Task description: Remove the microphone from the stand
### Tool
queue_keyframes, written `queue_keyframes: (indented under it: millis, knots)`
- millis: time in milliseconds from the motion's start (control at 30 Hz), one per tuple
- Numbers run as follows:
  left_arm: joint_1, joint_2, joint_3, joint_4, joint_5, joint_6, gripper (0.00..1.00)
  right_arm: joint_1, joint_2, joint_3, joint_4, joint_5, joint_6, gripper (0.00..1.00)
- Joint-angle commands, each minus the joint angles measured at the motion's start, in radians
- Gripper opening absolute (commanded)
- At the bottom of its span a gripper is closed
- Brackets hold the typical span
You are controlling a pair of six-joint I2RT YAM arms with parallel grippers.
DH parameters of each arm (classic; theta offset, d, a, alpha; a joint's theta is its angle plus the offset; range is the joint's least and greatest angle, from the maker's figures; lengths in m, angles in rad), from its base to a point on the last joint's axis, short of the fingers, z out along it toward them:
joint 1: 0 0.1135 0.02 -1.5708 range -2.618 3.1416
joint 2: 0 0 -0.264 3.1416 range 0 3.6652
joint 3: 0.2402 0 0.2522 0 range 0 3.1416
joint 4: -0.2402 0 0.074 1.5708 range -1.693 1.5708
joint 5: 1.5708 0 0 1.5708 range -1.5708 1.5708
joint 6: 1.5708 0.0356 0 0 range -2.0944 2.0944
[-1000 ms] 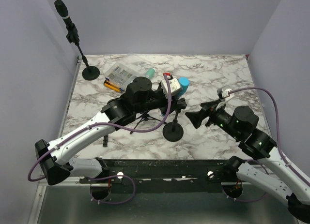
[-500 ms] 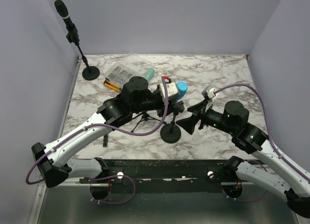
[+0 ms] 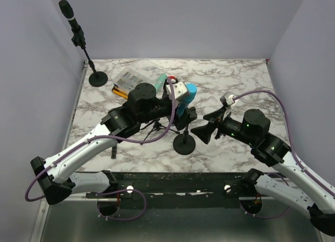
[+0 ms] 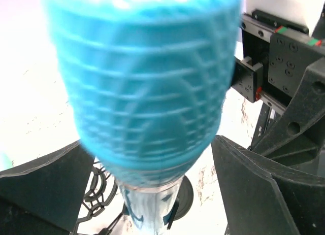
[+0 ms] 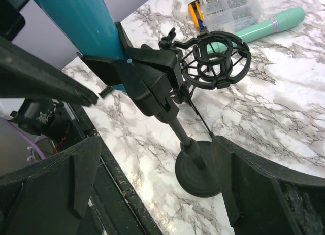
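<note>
The blue microphone point(image 3: 187, 95) leans in the clip of a black stand point(image 3: 184, 143) at the table's centre. In the right wrist view its teal body point(image 5: 76, 17) still sits in the stand's clip point(image 5: 147, 77). My left gripper point(image 3: 182, 104) reaches over from the left. In the left wrist view its fingers stand wide on either side of the blurred microphone head point(image 4: 142, 82), so the left gripper point(image 4: 155, 194) is open. My right gripper point(image 3: 202, 131) is open just right of the stand; its fingers flank the round base point(image 5: 195, 169), with the right gripper point(image 5: 152, 194) high over the table.
A small tripod with an empty shock mount point(image 5: 218, 60) stands just behind the stand. A green microphone point(image 3: 162, 77), a clear parts box point(image 3: 131, 79) and a yellow tool point(image 3: 120, 92) lie behind. A black microphone on a tall stand point(image 3: 78, 33) occupies the back left corner.
My right gripper has moved left, close to the stand. The left gripper shifted left and the microphone's head tilted with it. The stand's base slid slightly left.
</note>
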Motion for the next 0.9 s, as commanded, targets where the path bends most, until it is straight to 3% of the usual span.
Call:
queue_keyframes:
  millis: [0,167,400,433,533,633,700,867]
  knots:
    - [-0.007,-0.050,0.031,0.036,-0.164,-0.122,0.99,0.004,-0.014,-0.017,0.024,0.027,0.017,0.97]
    - [-0.007,-0.078,0.025,0.059,-0.217,-0.209,0.95,0.005,-0.020,-0.028,0.040,0.037,0.022,0.97]
    - [-0.007,-0.064,0.022,0.102,-0.074,-0.169,0.82,0.005,0.005,-0.027,0.045,0.045,0.029,0.97]
    - [-0.007,-0.057,0.028,0.092,-0.071,-0.159,0.77,0.003,0.009,-0.023,0.039,0.045,0.029,0.97]
    - [-0.001,-0.043,0.053,0.058,-0.072,-0.113,0.47,0.005,0.016,-0.011,0.025,0.050,0.033,0.97]
    - [0.008,-0.031,0.093,-0.011,-0.053,-0.053,0.29,0.004,0.015,0.001,0.012,0.059,0.032,0.97]
    - [0.014,-0.031,0.109,-0.055,-0.049,-0.005,0.01,0.004,0.017,0.006,0.010,0.066,0.027,0.98]
    - [0.053,-0.069,0.100,-0.121,0.058,0.060,0.00,0.004,0.033,-0.031,0.107,0.060,0.013,0.97]
